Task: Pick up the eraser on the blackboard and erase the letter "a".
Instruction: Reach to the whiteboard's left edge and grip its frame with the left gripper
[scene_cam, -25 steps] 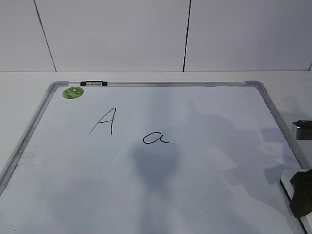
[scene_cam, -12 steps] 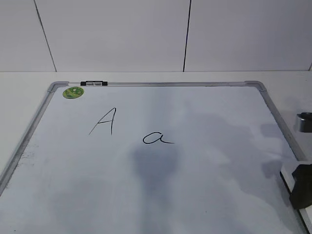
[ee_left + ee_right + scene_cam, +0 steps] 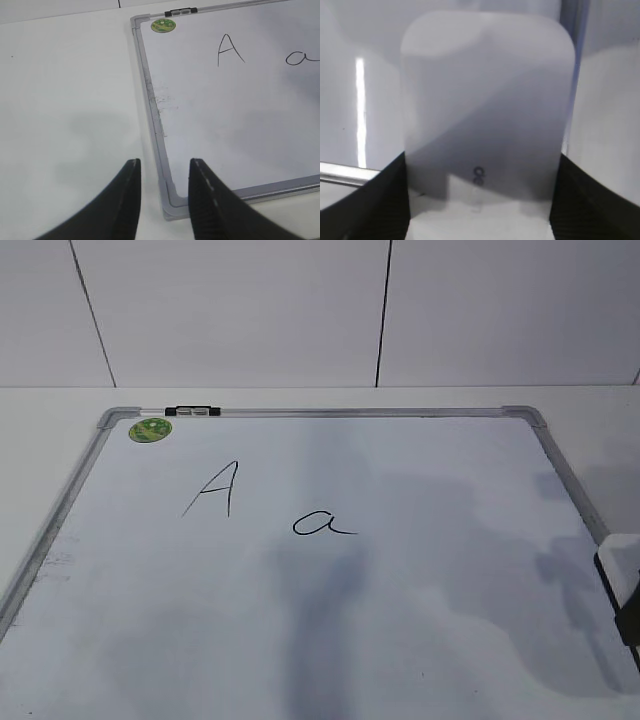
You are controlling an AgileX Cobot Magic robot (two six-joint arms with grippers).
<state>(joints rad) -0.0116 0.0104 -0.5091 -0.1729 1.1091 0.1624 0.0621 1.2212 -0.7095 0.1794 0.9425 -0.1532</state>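
The white oblong plastic eraser (image 3: 485, 105) sits between the right gripper's (image 3: 480, 200) 2 black fingers, apparently clamped, near the large white grey-framed blackboard's (image 3: 320, 412) right edge; mostly cut off in the exterior view; the left gripper (image 3: 164, 200) hangs spread over the blackboard's corner.

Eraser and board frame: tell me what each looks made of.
The eraser looks like smooth white plastic: rounded corners, a soft even sheen, small grey print near one end. Its underside is not visible. The board frame looks like brushed grey metal, probably aluminium: a thin straight strip with a dull shine and scuffs along its left side. Its rounded corner caps look like moulded grey plastic, though that is less sure.
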